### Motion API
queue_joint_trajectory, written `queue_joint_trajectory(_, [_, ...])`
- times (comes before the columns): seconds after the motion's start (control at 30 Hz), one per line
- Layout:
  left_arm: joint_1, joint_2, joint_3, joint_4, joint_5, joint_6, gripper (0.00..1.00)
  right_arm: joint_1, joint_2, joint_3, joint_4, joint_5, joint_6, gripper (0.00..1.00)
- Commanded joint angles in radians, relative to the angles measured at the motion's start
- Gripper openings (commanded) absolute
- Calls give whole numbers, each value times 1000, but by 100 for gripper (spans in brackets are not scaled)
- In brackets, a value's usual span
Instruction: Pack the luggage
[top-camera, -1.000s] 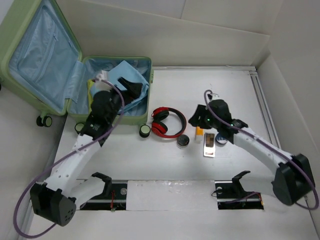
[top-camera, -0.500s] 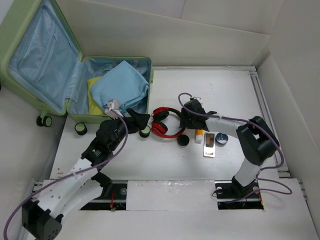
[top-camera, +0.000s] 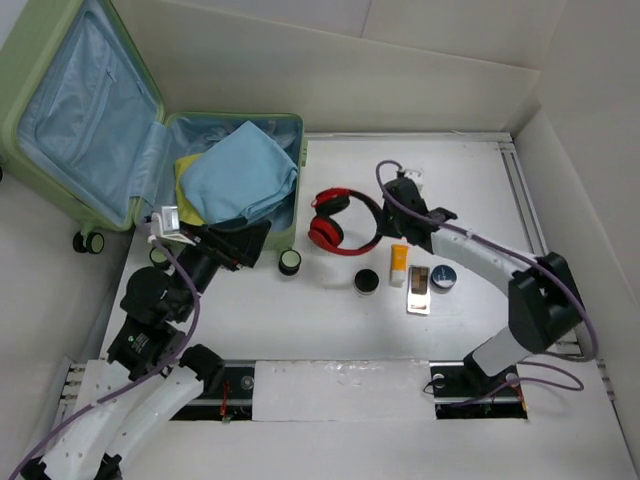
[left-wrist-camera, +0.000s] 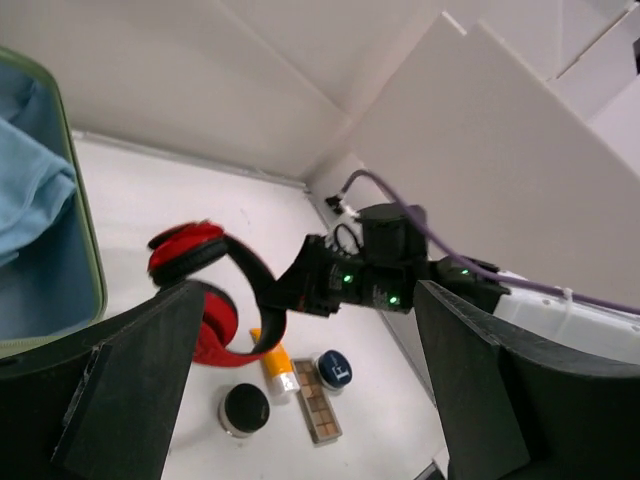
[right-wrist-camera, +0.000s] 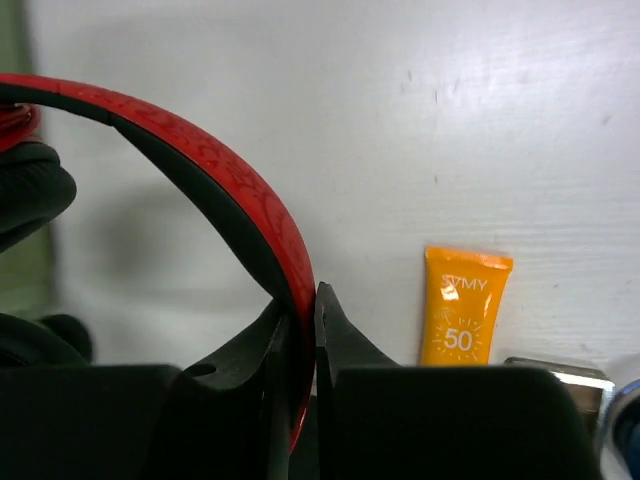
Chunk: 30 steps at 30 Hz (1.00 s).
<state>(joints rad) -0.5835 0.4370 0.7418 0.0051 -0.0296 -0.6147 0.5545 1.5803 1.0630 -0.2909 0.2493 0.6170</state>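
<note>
My right gripper (right-wrist-camera: 300, 310) clamps the band of the red headphones (top-camera: 335, 222), held above the table (top-camera: 450, 170), with bare room toward twelve. My left gripper (top-camera: 250, 240) hangs wide open at the near rim of the luggage (top-camera: 80, 120), which lies open at ten o'clock.

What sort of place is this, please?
Probably a robot test cell: a white table walled by plain panels, two arms bolted at its edge, and the open luggage with red headphones nearby.
</note>
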Motion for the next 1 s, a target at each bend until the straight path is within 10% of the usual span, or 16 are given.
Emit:
queue_joint_trajectory(0.0, [-6, -26, 83, -31, 16, 50, 83, 4, -126, 170, 15, 21, 13, 0])
queue_joint_trajectory(0.4, [-6, -63, 111, -74, -13, 69, 83, 208, 380, 934, 15, -27, 67, 0])
queue_joint_trajectory(0.47, [-6, -72, 120, -86, -26, 69, 83, 231, 570, 1096, -10, -65, 92, 19])
queue_joint_trajectory(0.5, [-6, -81, 120, -86, -50, 69, 83, 242, 693, 1267, -34, -106, 101, 53])
queue_joint_trajectory(0.6, [-6, -81, 120, -111, -73, 69, 83, 252, 796, 1472, -154, -133, 113, 74])
queue_joint_trajectory(0.97, [-6, 204, 45, -50, 77, 60, 82, 88, 75, 458, 122, 26, 81, 75])
